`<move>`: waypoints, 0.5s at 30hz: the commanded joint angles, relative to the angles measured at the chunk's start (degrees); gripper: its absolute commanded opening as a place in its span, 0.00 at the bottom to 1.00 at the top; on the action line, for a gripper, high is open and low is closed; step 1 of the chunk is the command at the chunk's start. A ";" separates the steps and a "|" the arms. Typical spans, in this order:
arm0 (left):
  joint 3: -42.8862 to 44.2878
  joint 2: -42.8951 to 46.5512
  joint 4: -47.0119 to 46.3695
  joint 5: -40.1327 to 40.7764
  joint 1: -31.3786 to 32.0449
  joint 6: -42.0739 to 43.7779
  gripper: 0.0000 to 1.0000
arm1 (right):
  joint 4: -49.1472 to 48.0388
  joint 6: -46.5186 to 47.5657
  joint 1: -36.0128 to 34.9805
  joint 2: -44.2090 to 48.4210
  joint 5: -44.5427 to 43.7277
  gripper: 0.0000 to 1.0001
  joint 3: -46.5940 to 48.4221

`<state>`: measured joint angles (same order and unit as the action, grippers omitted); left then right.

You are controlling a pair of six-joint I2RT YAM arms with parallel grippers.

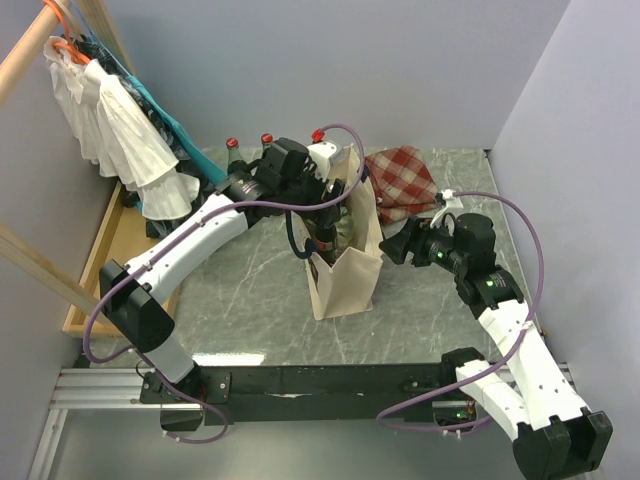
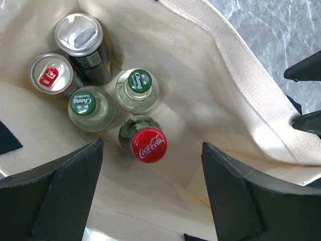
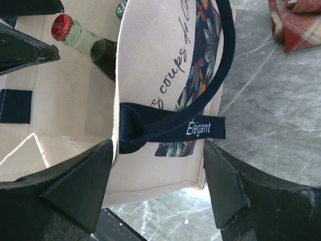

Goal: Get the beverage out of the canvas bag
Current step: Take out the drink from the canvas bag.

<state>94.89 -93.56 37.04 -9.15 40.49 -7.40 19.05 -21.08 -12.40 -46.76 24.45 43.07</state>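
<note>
The cream canvas bag (image 1: 350, 285) stands upright mid-table, its mouth open. Inside, the left wrist view shows the beverages: a red-capped Coca-Cola bottle (image 2: 149, 144), two green-capped Chang bottles (image 2: 139, 81) and two cans (image 2: 78, 35). My left gripper (image 2: 152, 150) hangs open above the mouth. The Coca-Cola cap lies about level with its fingertips, which touch nothing. My right gripper (image 3: 158, 145) is open at the bag's right side. The printed broad wall (image 3: 145, 55) and navy handle (image 3: 170, 128) lie between its jaws. The Coca-Cola bottle (image 3: 62, 27) also shows there.
A red checked cloth (image 1: 400, 180) lies behind the bag on the right. Several red-capped bottles (image 1: 267, 138) stand at the back. Clothes (image 1: 120, 130) hang over a wooden tray (image 1: 100, 260) at the left. Walls close in at the back and right.
</note>
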 commanded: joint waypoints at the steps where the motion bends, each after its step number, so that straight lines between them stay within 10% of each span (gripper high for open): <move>1: 1.08 -0.57 -2.06 0.01 0.47 -1.04 0.84 | -1.21 1.04 -0.25 -0.08 -0.81 0.78 0.09; 15: 0.82 -1.71 -2.23 1.24 0.47 -1.83 0.77 | -1.03 1.30 -0.34 -0.26 -1.07 0.78 0.00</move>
<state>94.89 -94.78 36.84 -8.62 40.60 -8.32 19.05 -20.91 -12.40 -47.11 24.43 43.07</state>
